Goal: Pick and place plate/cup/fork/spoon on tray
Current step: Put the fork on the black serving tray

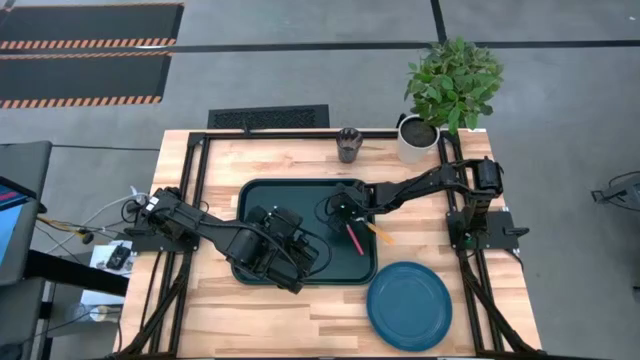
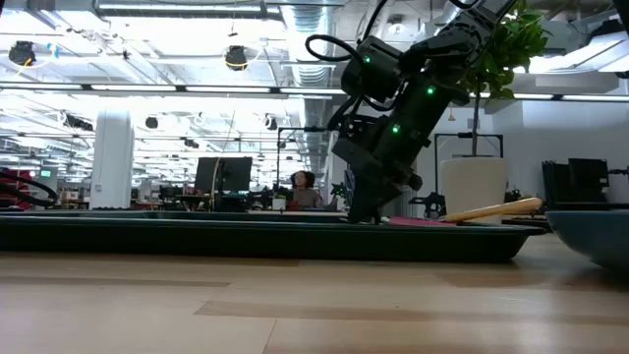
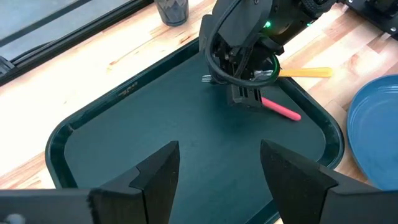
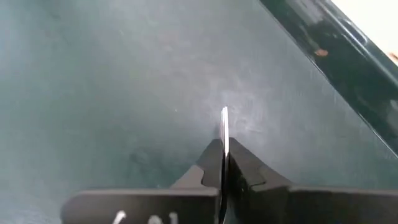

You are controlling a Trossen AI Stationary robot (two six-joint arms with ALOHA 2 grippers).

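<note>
The dark green tray (image 1: 262, 197) lies mid-table. On its right part the fork (image 3: 283, 111) lies with its orange handle toward the near right and its tines (image 3: 206, 78) toward the far left; my right gripper (image 4: 224, 155) is shut on it. The spoon's red handle lies inside the tray's right rim; its bowl is hidden behind the gripper. My left gripper (image 3: 217, 168) hangs open above the tray's near left part, touching nothing. The blue plate (image 1: 408, 305) lies on the table at the near right. The dark cup (image 1: 348, 144) stands at the far edge. My right gripper pinches the fork's thin silver metal part (image 4: 224, 124) between its two fingers, between the tines and the orange handle. The fingers slant down from the table's right side. The red handle (image 2: 423, 222) lies low on the tray floor.
A white pot with a green plant (image 1: 417, 140) stands at the table's far right corner, close to the right arm. Black frame rails (image 1: 200, 190) run along the table's left, far and right sides. The tray's left half (image 3: 143, 143) is bare.
</note>
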